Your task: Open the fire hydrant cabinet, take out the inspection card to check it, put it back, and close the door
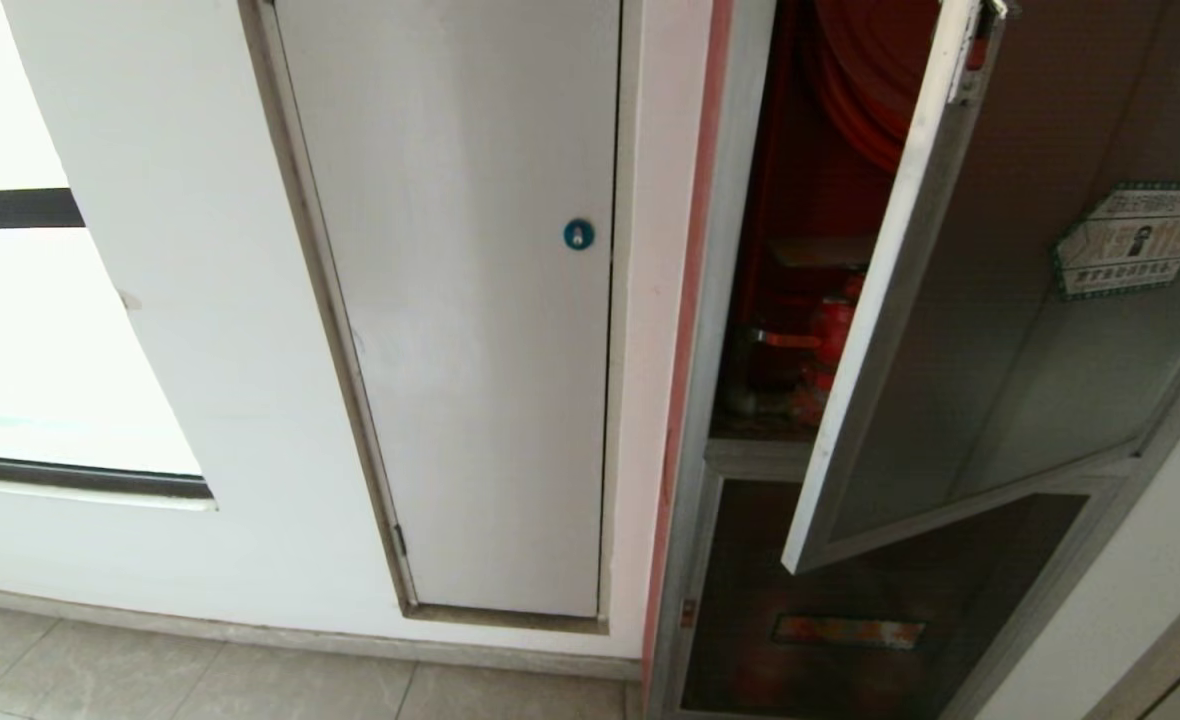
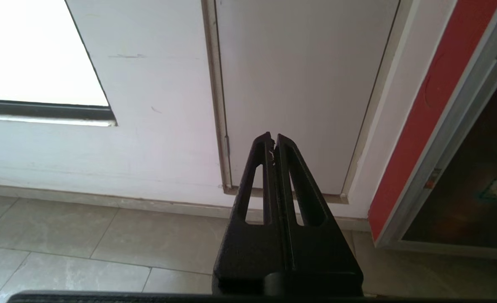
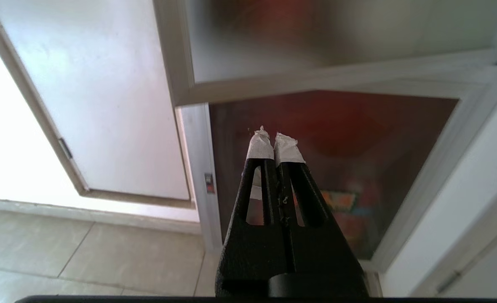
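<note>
You have the cabinet [image 1: 740,400] on the right of the white panel [image 1: 470,350], its door [image 1: 990,330] swung partly open, red valve [image 1: 832,335] showing in the gap. The card is partly in your head view, above the valve. Your left gripper [image 2: 273,141] faces the panel's foot, pinched together, empty; your right gripper [image 3: 273,139] faces the cabinet's lower glass [image 3: 358,139], likewise pinched and empty.

green-bordered white sticker [image 1: 1133,240] on the door [image 1: 1000,330], print too blurred to read, orange label [image 1: 848,630] on lower glass panel [image 1: 850,600], illegible
</note>
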Available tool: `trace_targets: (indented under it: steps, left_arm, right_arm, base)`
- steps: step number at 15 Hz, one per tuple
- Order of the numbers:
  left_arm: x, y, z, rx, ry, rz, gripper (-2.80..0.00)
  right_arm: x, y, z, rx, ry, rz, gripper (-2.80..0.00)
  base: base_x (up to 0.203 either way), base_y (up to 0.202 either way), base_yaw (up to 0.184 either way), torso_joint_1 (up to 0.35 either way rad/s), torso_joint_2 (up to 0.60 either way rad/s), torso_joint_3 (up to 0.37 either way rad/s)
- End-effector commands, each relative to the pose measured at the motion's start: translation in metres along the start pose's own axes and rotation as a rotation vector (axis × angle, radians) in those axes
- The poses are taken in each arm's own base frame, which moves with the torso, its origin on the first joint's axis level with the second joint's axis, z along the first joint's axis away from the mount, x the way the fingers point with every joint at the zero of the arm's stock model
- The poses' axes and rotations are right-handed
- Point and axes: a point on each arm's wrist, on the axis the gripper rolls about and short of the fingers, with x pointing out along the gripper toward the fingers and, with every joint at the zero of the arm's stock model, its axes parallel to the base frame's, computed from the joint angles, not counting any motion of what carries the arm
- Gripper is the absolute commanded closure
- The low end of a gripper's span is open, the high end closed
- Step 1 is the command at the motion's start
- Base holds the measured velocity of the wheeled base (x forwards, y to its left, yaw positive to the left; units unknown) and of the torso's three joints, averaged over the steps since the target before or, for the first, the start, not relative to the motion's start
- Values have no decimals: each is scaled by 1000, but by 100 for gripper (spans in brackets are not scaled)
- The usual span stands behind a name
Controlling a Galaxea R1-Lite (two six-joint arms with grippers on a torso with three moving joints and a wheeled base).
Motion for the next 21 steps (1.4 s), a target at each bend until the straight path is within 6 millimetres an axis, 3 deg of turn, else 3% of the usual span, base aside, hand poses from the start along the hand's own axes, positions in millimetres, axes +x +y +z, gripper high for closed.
trace_targets:
  steps: [1, 21]
  left_arm:
    - [0, 0, 0, 0, 0, 0, 0]
    - [0, 0, 0, 0, 1, 1, 0]
  right_arm:
    - [0, 0, -1, 0, 6, 1, 0]
    - [1, 0, -1, 0, 7, 1, 0]
  base:
    - [193, 0, 2, 2, 2, 1]
    - [196, 0, -1, 3, 3, 1]
